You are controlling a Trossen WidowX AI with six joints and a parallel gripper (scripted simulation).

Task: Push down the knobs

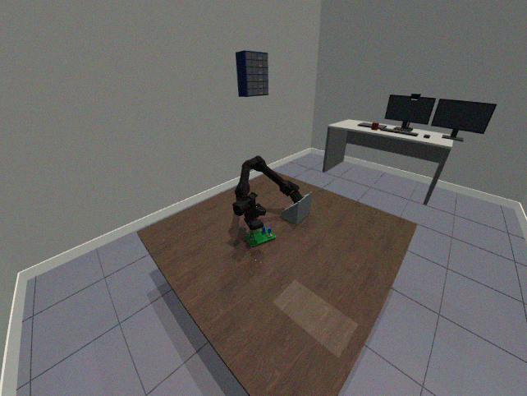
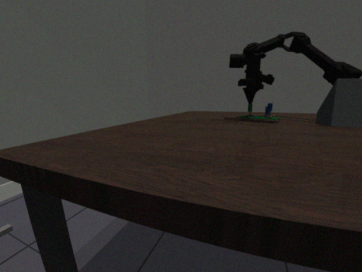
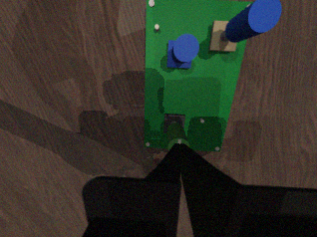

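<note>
The gripper (image 3: 179, 147) points straight down with its two dark fingers pressed together, nothing between them, their joined tip resting on top of a green knob (image 3: 177, 142) at the near end of the circuit board (image 3: 191, 93). In the exterior view the same green knob (image 2: 249, 107) stands upright under the gripper (image 2: 250, 102), above the board (image 2: 258, 118). The board lies on the wooden table (image 2: 175, 152), just in front of the arm's grey base (image 2: 340, 102). Further right along the board, a short blue knob (image 3: 185, 48) sits low on its blue body, and beside it a tall blue knob (image 3: 251, 20) rises high over a tan potentiometer (image 3: 219, 40).
</note>
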